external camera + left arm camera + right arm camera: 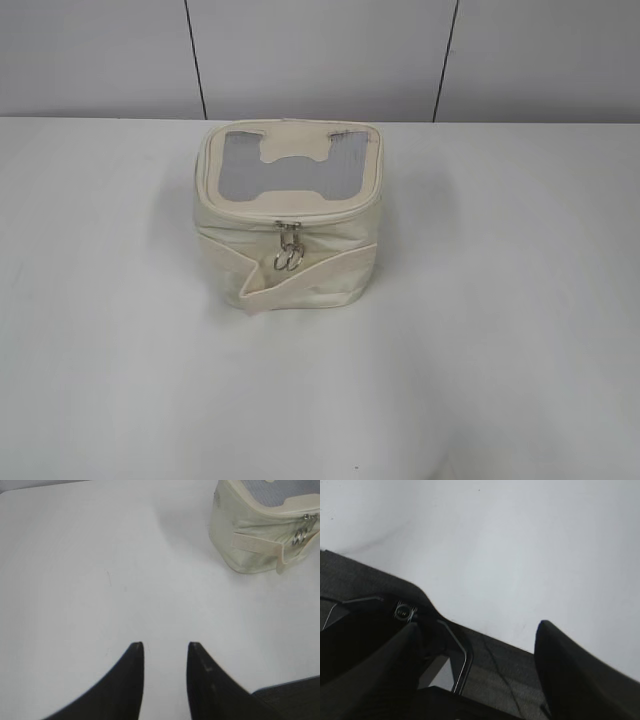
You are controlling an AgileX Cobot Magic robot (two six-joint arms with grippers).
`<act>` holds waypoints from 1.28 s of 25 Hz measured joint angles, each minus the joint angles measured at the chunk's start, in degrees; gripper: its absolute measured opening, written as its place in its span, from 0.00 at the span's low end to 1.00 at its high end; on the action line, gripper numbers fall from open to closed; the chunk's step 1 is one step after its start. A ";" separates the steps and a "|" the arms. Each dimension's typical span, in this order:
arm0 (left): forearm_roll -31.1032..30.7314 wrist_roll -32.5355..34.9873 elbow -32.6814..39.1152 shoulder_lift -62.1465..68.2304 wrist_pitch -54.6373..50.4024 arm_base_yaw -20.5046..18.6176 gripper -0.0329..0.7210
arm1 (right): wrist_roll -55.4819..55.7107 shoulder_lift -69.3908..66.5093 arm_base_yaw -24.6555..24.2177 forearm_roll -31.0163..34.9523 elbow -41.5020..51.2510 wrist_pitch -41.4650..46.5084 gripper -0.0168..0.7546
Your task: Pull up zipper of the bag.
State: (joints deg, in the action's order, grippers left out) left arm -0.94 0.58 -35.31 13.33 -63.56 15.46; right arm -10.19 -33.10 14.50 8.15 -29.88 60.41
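The cream boxy bag (288, 215) stands on the white table, its cream lid with a grey H-shaped panel facing up. Its zipper (288, 240) runs round the lid edge, and both silver sliders with ring pulls hang together at the front middle. The wide cream strap (300, 275) lies across the front. In the left wrist view the bag (260, 535) is at the top right, with the zipper pulls (301, 534) at its edge. My left gripper (165, 645) is open and empty, far from the bag. My right gripper (477, 625) is open and empty; the bag is out of its view.
The white table (110, 330) spreads all round the bag. A pale panelled wall (320, 55) stands behind it. The right wrist view shows a dark base edge (380, 585) beside the table surface. No arm shows in the exterior view.
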 joint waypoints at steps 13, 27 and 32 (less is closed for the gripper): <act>3.04 0.35 2.60 -13.67 -1.75 0.00 0.35 | 4.47 32.06 0.00 -6.56 1.00 -0.17 0.73; 4.78 0.71 4.43 -13.63 2.87 0.00 0.35 | 4.71 33.47 0.00 -6.85 1.34 -0.17 0.56; 4.81 0.71 4.43 -13.63 2.91 0.00 0.35 | 4.84 33.47 0.00 -6.85 1.34 -0.17 0.56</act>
State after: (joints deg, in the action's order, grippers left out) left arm 3.88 1.29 -30.88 -0.31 -60.65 15.46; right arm -5.35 0.37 14.50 1.30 -28.54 60.24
